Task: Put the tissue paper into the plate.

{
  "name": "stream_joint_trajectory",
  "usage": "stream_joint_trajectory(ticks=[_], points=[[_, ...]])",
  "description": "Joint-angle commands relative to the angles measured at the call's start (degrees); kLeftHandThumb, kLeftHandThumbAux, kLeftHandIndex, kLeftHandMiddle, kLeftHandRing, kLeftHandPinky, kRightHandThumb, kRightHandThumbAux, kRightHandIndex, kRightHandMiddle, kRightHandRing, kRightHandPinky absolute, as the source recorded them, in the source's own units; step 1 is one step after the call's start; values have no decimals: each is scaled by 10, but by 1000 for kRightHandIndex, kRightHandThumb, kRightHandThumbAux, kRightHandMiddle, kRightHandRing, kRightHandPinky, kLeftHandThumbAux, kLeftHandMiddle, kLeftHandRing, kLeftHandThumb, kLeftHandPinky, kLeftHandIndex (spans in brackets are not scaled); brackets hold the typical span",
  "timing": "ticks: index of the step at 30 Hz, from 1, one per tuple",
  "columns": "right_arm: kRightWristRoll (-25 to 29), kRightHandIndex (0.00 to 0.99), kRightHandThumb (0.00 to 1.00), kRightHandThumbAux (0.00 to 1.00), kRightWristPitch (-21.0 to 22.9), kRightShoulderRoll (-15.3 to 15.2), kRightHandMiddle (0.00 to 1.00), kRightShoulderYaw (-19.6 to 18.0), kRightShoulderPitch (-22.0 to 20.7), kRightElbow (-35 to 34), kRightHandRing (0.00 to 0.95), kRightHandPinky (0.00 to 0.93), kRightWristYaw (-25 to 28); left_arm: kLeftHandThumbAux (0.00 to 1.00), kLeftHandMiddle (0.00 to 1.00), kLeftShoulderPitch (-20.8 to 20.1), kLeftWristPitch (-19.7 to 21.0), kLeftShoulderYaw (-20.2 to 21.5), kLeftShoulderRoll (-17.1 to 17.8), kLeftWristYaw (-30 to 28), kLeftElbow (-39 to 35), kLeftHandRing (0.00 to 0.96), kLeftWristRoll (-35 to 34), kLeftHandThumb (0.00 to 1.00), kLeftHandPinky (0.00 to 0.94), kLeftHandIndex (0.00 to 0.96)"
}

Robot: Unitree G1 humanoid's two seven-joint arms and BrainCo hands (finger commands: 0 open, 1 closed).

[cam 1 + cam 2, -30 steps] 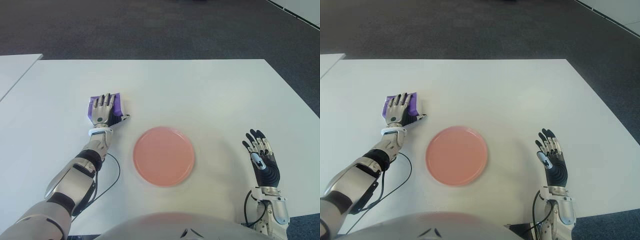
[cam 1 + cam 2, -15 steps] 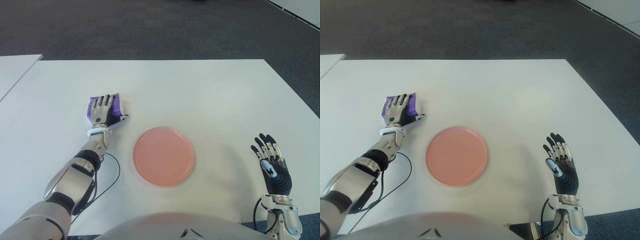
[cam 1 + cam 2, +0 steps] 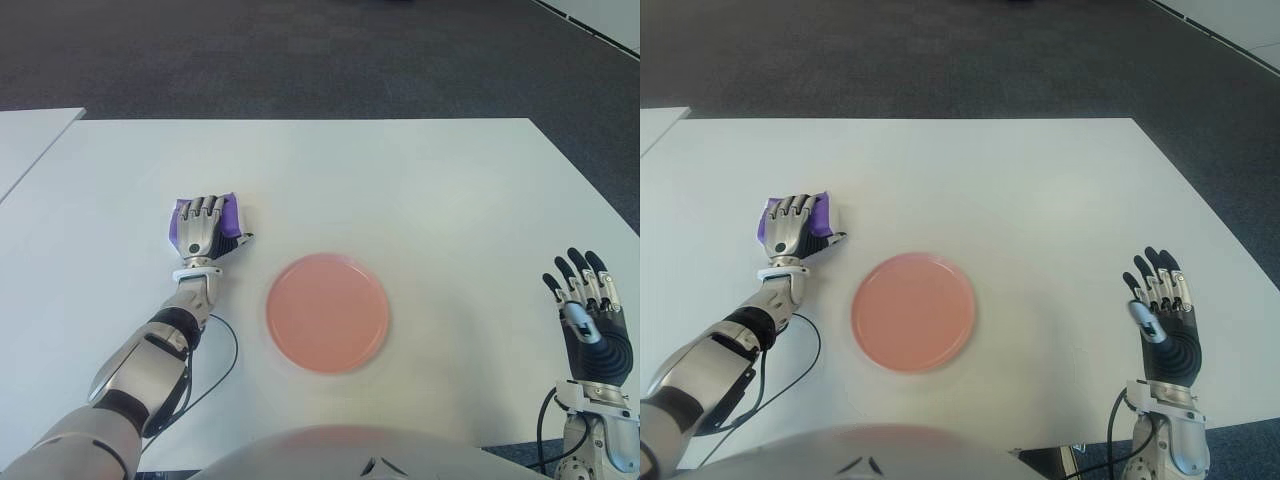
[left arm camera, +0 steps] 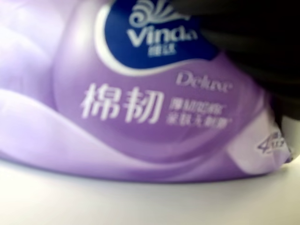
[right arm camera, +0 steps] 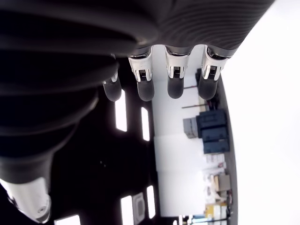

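The tissue paper is a purple plastic pack (image 3: 233, 212) lying on the white table (image 3: 400, 190), left of the plate. My left hand (image 3: 203, 222) is on top of it with the fingers curled down over its far edge and the thumb at its right side. In the left wrist view the pack (image 4: 140, 103) fills the picture, still touching the table. The pink round plate (image 3: 327, 312) sits at the middle front with nothing in it. My right hand (image 3: 590, 310) shows at the front right corner, fingers (image 5: 176, 79) spread, holding nothing.
A black cable (image 3: 215, 365) loops on the table beside my left forearm. A second white table (image 3: 25, 135) stands at the far left. Dark carpet lies beyond the far and right table edges.
My left fingers went from lying flat on the pack to curled around it. My right hand has drifted rightward to the table's corner.
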Motion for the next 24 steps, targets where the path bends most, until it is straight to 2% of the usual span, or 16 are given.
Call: stream_joint_trajectory(ticks=[1,12,24], points=[[27,39,116,620,36,11,61,-18,14,-13,0,0,-23,694,857,118,-5,-28,-23,-28,69,846,7,749,850,443],[26,47,132,590,52,8,68,-18,12,-20,0,0,-26,694,864,116,-14,-30,-24,-14,65,853,7,751,837,443],[15,33,146,610,52,3,54,-13,2,-4,0,0,-14,693,864,102,-36,-20,-13,12,47,857,0,752,851,443]])
